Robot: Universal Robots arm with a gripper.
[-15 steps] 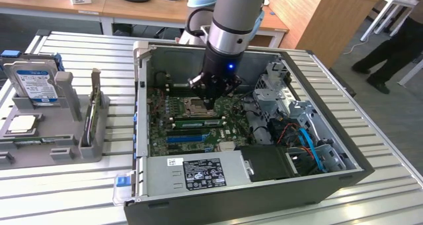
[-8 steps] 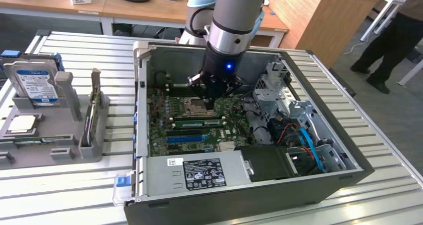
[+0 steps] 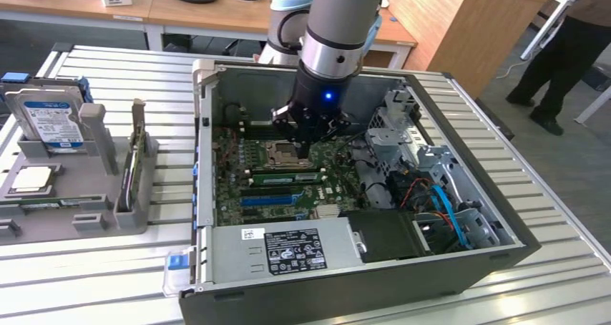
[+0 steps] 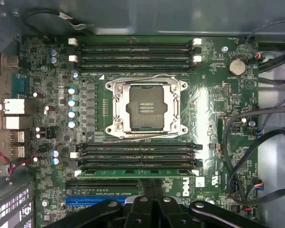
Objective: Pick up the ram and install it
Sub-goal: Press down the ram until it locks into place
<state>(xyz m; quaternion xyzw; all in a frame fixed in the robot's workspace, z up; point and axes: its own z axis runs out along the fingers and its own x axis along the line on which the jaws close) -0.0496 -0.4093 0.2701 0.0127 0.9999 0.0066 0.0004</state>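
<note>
Nearest the exterior camera, the open black computer case [image 3: 315,296] lies on its side on the slatted white metal surface [image 3: 563,217], with the grey power-supply box with a black-and-white label [image 3: 286,250] along its near wall. Just past that box lies the green motherboard [image 3: 229,196] with its bare silver processor socket [image 4: 146,107] in the middle.

The ram, a long thin green circuit-board stick [image 4: 140,172], sits in the slot on the near side of the socket, lying level between the white end clips. The black tool [image 4: 152,209] on the silver-and-black robot arm [image 3: 334,46] stands directly above the ram, its fingers brought together with nothing visibly clamped between them; whether the tips press on the ram's top edge cannot be told.

Toward the surface's edge on the exterior view's left stands a grey plastic parts holder [image 3: 67,189], carrying a blue-labelled hard drive [image 3: 50,123] upright at its far end.

Beyond the surface are wooden desks [image 3: 200,13], and at the exterior view's far right a person in dark trousers [image 3: 563,56] stands on the floor.
</note>
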